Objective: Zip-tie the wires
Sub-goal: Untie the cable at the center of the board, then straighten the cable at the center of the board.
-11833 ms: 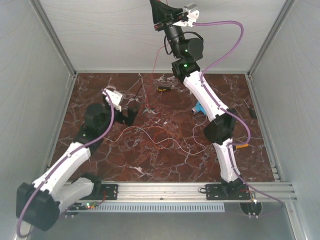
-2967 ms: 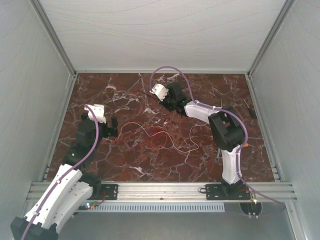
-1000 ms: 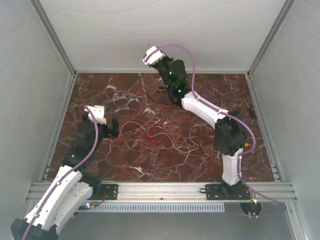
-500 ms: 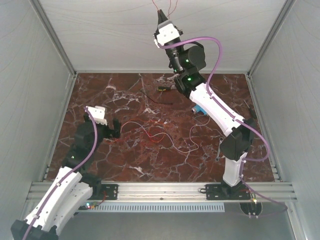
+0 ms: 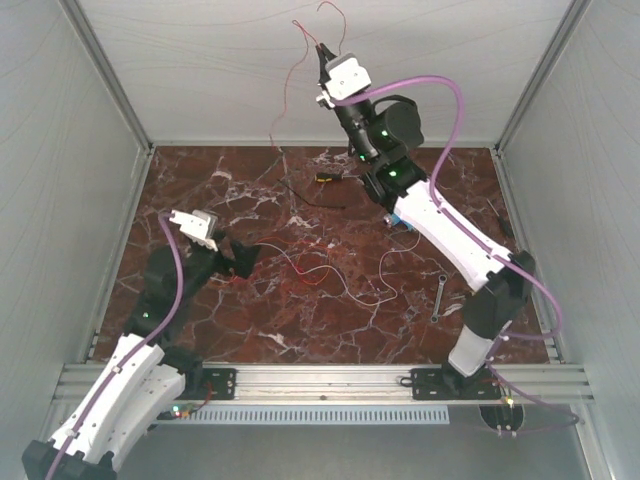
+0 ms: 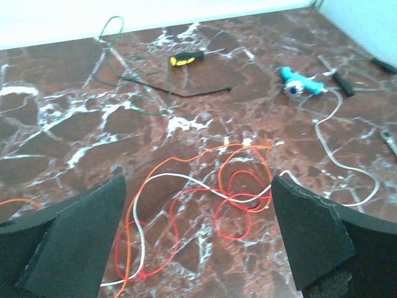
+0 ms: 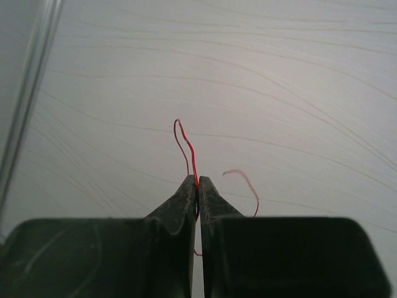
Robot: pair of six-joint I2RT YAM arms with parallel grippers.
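- My right gripper [image 5: 320, 50] is raised high in front of the pale back wall [image 5: 200, 70], well above the table [image 5: 200, 190].
- Its jaws are pressed together on a red strand [image 5: 287, 90], one of the wires; the right wrist view shows the strand [image 7: 186, 149] pinched right at the tips of that gripper [image 7: 198, 180].
- Above the tips the strand makes a narrow loop, and a short free end curls out to one side.
- From the top view, the longer part of this strand hangs down toward the far edge of the table.
- My left gripper [image 5: 245, 258] sits low over the left part of the table, jaws spread wide and holding nothing.
- The left wrist view shows that gripper [image 6: 197, 205] with both black pads apart and the loose wires [image 6: 205, 192] lying on the marble between and just beyond them.
- Those wires [image 5: 310, 272] are a tangle of red, orange and white strands near the table's middle, lying flat.
- Farther back lie a yellow-handled screwdriver [image 6: 186, 58] and a thin black strip [image 6: 198, 93] beside it.
- A blue tool [image 6: 298, 87] lies to the right, and a wrench [image 5: 440, 296] rests on the right part of the table.
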